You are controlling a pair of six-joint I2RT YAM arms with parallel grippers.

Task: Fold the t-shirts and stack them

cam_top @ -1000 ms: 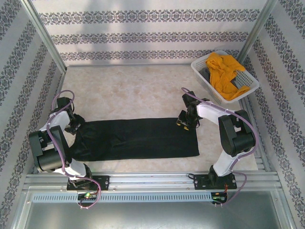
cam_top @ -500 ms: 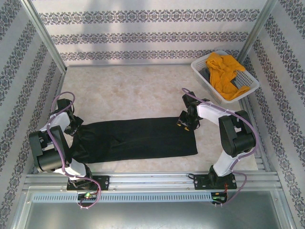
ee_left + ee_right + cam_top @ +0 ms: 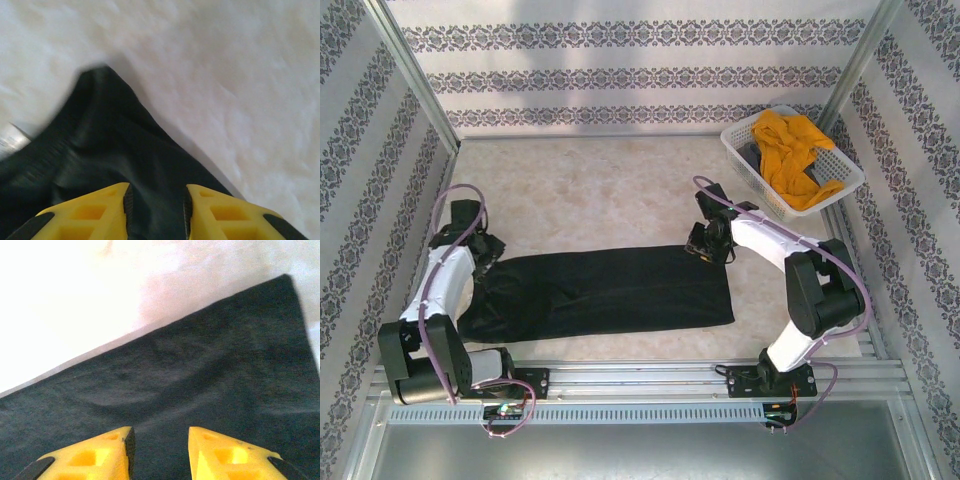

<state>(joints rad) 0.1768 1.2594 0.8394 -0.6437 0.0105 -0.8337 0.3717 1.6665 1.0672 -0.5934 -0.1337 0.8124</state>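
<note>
DESK: What do we see of the black t-shirt?

PHOTO: We see it stretched out as a long dark band across the near half of the bench, lying left to right between the two arms. Its right end is square and flat; its left end bunches and narrows toward the left tool.

DESK: And what do we say of the tools?

PHOTO: From the left wrist we see the cloth rising off the pale surface in a creased peak, with a shadow under its edge. It runs on beneath the narrow gap between the yellow jaws, so we call the left tool open above the black t-shirt. The right tool sits at the shirt's far right corner. From its wrist we see smooth, plain black cloth with one shallow ripple, under jaws standing a little apart; whether they grip it we cannot tell.

DESK: The other shirt?

PHOTO: We find the mustard-yellow t-shirt crumpled in the white basket at the far right corner of the bench, well apart from the black one
</note>
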